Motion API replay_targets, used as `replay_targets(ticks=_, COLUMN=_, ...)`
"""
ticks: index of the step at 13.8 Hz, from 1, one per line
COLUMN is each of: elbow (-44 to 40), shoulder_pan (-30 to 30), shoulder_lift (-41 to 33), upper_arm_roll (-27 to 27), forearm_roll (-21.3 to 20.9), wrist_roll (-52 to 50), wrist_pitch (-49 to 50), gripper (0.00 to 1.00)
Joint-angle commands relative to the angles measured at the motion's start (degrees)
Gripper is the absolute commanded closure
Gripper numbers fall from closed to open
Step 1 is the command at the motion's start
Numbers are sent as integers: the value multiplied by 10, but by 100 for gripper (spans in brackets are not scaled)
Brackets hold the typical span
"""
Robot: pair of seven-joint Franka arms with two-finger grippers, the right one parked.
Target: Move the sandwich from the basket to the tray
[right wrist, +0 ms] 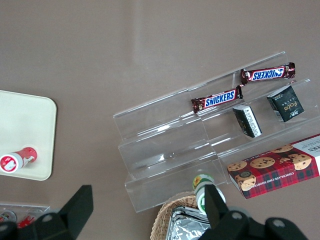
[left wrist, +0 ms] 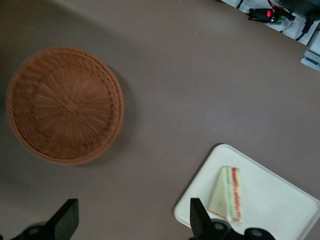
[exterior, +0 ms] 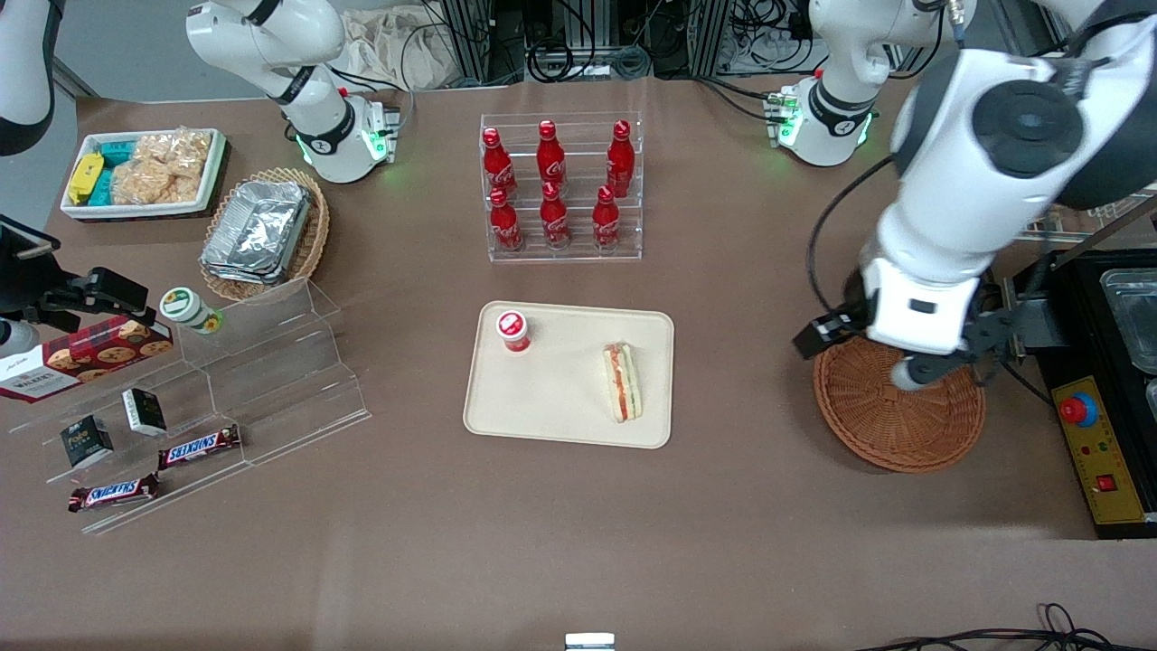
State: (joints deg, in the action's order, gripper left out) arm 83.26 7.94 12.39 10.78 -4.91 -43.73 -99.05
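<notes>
Sandwich (exterior: 623,381) is already lying on the beige tray (exterior: 560,398), next to a little red-capped bottle (exterior: 512,330). Wicker basket (exterior: 899,416) looks empty. Left gripper (left wrist: 132,220) hangs above it, fingers spread, holding nothing. Pretty much done.

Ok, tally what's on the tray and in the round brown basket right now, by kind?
Sandwich on tray: 1
Red-capped bottle on tray: 1
Items in basket: 0
Total: 2
Gripper open above the basket.
</notes>
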Motion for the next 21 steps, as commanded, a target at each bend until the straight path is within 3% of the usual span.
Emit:
replay_targets(ticks=1, elbow=46, shoulder_pan=-15, shoulder_lift=-54, upper_arm_roll=-40, forearm_roll=27, wrist_roll=108, wrist_pitch=18, gripper=0)
replay_targets(ticks=6, elbow=126, shoulder_pan=-13, shoulder_lift=-133, upper_arm_roll=-153, forearm_roll=75, wrist_roll=322, wrist_pitch=18, gripper=0)
replay_targets(ticks=8, elbow=159, shoulder_pan=-18, shoulder_lift=-162, upper_arm_roll=-173, forearm_roll=81, wrist_roll=365, wrist_pitch=16, gripper=0)
replay_targets(ticks=15, elbow=269, shoulder_pan=-51, shoulder_lift=-259, upper_arm_roll=-175, forearm_roll=81, wrist_roll=379, wrist_pitch=-27, gripper=0)
replay_targets(ticks=21, elbow=248, shoulder_pan=-49, shoulder_lift=-250, upper_arm_roll=-161, forearm_roll=54, wrist_roll=378, wrist_pitch=-19, gripper=0)
